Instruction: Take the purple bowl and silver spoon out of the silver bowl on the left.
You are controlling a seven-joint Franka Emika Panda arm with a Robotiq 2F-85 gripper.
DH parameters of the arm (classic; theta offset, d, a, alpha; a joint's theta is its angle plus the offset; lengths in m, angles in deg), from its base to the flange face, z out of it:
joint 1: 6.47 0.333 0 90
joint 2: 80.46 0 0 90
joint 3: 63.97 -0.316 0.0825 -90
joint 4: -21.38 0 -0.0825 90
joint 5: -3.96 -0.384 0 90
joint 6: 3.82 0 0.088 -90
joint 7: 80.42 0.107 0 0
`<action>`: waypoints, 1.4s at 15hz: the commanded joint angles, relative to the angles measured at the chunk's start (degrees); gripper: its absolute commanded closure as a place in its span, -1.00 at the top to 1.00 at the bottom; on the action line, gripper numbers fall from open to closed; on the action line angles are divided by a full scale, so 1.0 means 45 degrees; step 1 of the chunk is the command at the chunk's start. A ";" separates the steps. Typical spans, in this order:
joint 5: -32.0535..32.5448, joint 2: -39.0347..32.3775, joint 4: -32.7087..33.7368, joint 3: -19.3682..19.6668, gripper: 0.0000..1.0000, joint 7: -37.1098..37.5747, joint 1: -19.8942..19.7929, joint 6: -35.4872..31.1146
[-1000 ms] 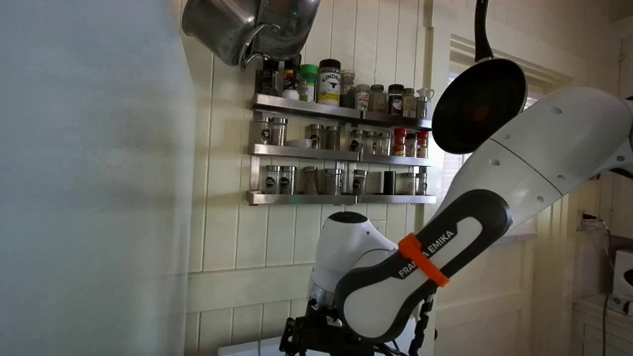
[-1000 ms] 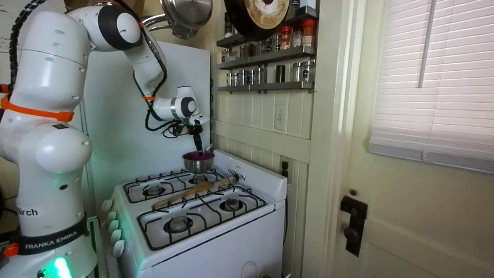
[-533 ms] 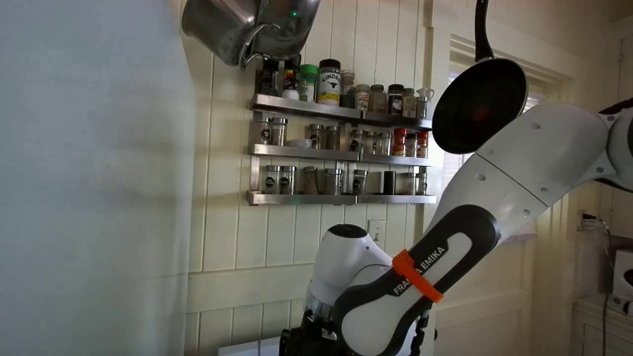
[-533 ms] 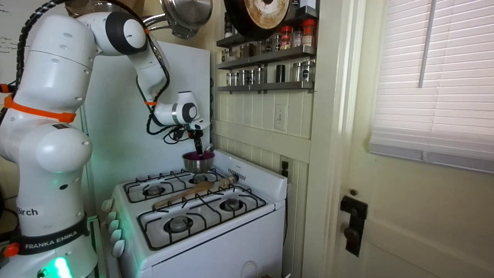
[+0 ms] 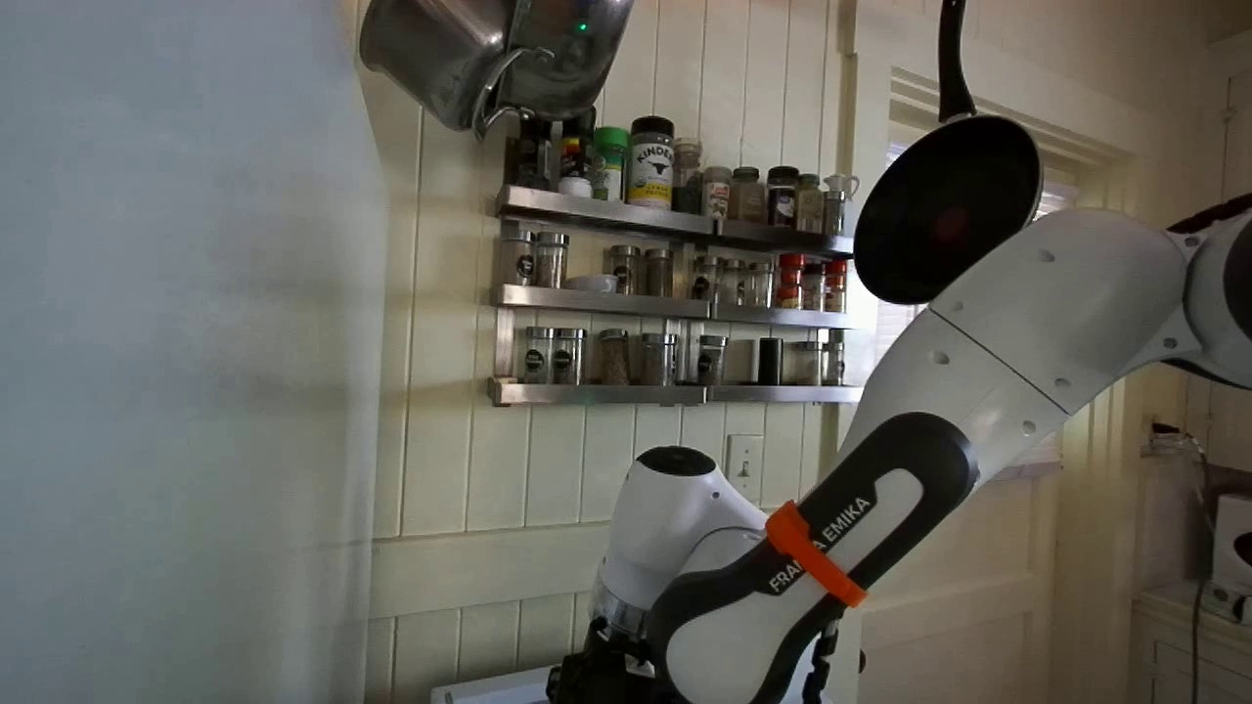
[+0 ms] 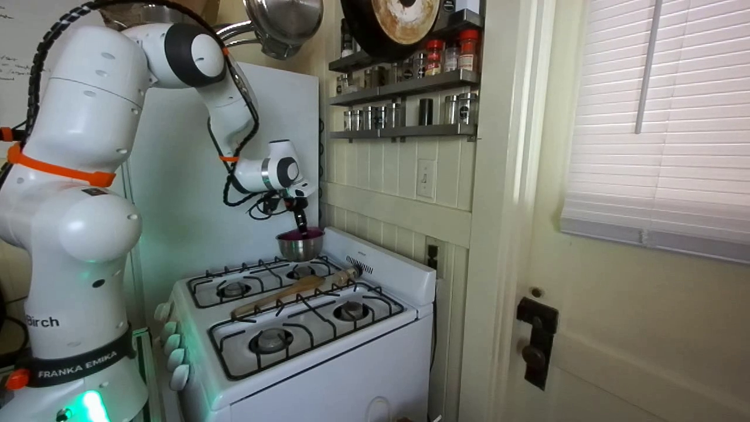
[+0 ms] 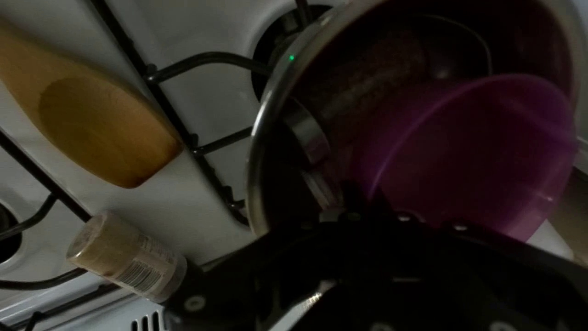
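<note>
One tool [image 7: 366, 196] grips one purple bowl [image 7: 473, 147] inside one silver bowl [image 6: 299, 249].

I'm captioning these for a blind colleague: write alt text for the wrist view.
A black gripper closed on the rim of a purple bowl inside a silver bowl. A wooden spoon and a jar lie beside it on the white stove.

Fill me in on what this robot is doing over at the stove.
The robot arm reaches into the silver bowl at the back of the stove. Its hand looks shut on the rim of the purple bowl, which is inside the silver one, not yet out. I can't make out the silver spoon for sure. A wooden spoon and a jar lie nearby.
</note>
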 commanded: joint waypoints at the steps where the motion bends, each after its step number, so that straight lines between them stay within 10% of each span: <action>1: 0.1148 0.0783 -0.0244 0.0482 -1.00 0.1221 0.0627 0.0629; 13: 0.3651 0.4514 -0.3148 -0.0633 -0.98 0.7193 -0.0490 0.3367; 20: 0.5178 0.8240 -0.7974 -0.2448 -0.98 1.2786 -0.2323 0.1365; 21: 0.4135 0.6874 -0.6388 -0.2484 -0.94 1.1194 -0.2328 0.2541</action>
